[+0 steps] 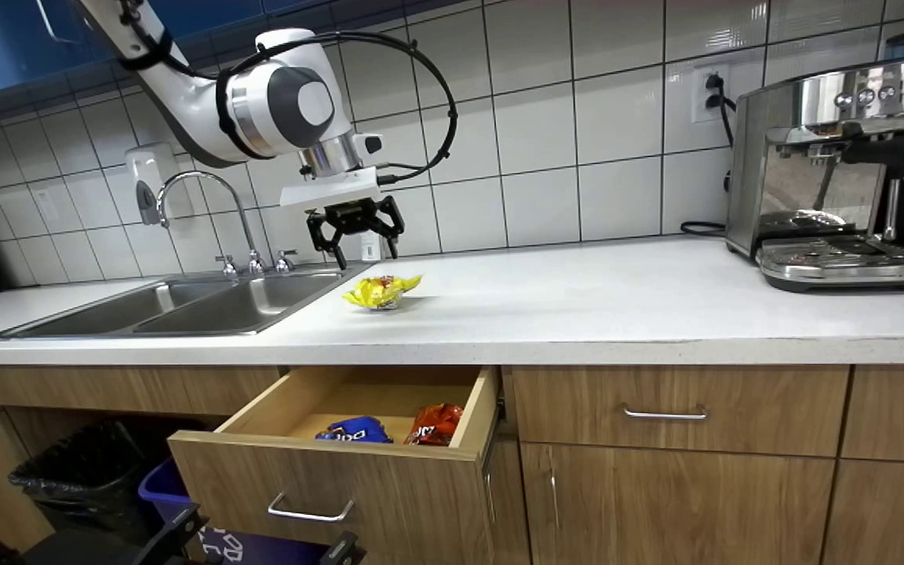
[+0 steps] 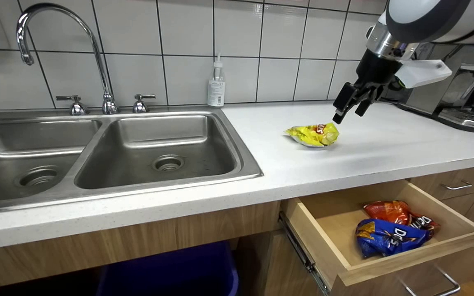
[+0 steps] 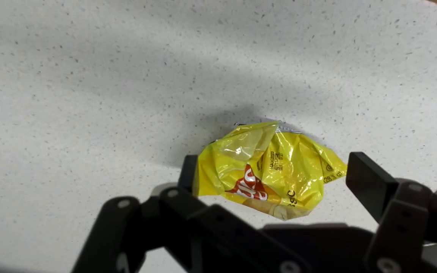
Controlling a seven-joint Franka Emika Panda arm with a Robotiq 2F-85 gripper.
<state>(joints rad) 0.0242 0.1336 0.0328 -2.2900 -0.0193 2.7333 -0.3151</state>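
Observation:
A crumpled yellow chip bag (image 1: 381, 291) with a red logo lies on the white countertop, seen in both exterior views. Just above it hangs my gripper (image 1: 366, 257), its black fingers spread wide and holding nothing. An exterior view shows a gap between the gripper (image 2: 349, 116) and the yellow bag (image 2: 315, 135) below. From the wrist, the yellow bag (image 3: 264, 170) appears between the two fingertips, filling most of the span. Below the counter, a pulled-out drawer (image 2: 319, 232) holds a blue bag (image 2: 389, 238) and red bagging (image 2: 387, 210) beside it.
A double steel sink (image 2: 247, 164) with a tall faucet (image 1: 244, 227) adjoins the bag's area. A pump bottle (image 2: 216, 88) stands by the tiled wall. An espresso machine (image 1: 836, 173) occupies the counter's far end. Bins, including a blue one (image 2: 171, 271), sit beneath the sink.

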